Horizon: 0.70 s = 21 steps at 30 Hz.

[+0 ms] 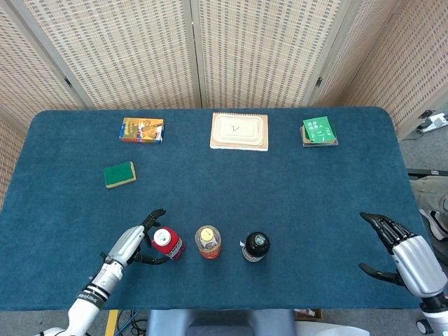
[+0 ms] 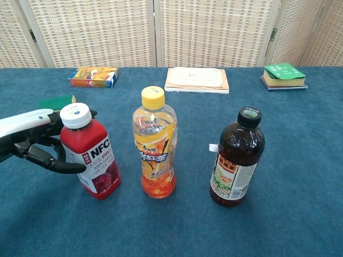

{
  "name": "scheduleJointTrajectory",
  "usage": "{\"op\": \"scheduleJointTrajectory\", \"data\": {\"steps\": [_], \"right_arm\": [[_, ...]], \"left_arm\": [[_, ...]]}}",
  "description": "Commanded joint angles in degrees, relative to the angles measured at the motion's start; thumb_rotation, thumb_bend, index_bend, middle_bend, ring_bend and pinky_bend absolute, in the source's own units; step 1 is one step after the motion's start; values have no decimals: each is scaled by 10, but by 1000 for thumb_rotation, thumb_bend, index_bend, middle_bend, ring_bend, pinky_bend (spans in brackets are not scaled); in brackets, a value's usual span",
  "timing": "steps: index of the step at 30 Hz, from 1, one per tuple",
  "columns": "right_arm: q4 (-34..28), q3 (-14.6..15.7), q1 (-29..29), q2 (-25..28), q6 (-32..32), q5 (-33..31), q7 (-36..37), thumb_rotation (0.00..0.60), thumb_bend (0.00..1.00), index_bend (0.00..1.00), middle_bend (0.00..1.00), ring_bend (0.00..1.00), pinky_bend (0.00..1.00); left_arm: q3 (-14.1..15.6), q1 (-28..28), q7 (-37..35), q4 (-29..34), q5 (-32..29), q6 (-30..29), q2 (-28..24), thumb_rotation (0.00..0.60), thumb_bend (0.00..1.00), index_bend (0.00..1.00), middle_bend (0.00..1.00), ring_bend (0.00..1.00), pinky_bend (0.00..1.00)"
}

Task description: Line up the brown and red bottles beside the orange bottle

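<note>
Now left robot hand (image 2: 32, 144) fingers spread beside red bottle (image 2: 90, 152).

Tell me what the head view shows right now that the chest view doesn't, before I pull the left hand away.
Only the head view shows the right hand, open and idle at the table's right edge, and the full blue table outline. Only the chest view shows the labels, including NFC on the red bottle, and the bottles standing upright. Both show the left hand beside the red bottle with fingers spread, the orange bottle in the middle, the brown bottle, the green sponge, the notebook and both books at the back.
</note>
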<state>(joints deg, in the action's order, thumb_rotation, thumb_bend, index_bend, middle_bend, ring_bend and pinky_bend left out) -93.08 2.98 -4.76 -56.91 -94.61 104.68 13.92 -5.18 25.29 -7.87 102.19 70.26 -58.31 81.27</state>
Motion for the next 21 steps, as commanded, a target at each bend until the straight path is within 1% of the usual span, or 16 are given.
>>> {"op": "scheduleJointTrajectory", "data": {"steps": [1, 7, 12, 16, 21], "right_arm": [[0, -1, 0, 0, 1, -2, 0, 600, 0, 89, 190, 176, 365], [2, -3, -2, -1, 8, -12, -2, 600, 0, 89, 191, 177, 365], [-3, -3, -4, 1, 29, -28, -13, 600, 0, 89, 193, 176, 365], [-12, -6, -6, 5, 55, -55, -38, 600, 0, 106, 197, 176, 365], [-27, -13, -8, 8, 87, -96, -85, 600, 0, 144, 207, 177, 365]], "left_arm": [[3, 0, 8, 15, -6, 4, -18, 600, 98, 0, 0, 151, 457], [17, -6, 28, 50, -12, 8, -69, 600, 98, 0, 0, 148, 449], [40, -20, 59, 64, 4, -9, -109, 600, 98, 0, 0, 147, 447], [54, -36, 94, 62, 18, -40, -125, 600, 98, 0, 0, 145, 442], [68, -65, 140, 43, 48, -98, -128, 600, 98, 6, 0, 140, 436]]}}
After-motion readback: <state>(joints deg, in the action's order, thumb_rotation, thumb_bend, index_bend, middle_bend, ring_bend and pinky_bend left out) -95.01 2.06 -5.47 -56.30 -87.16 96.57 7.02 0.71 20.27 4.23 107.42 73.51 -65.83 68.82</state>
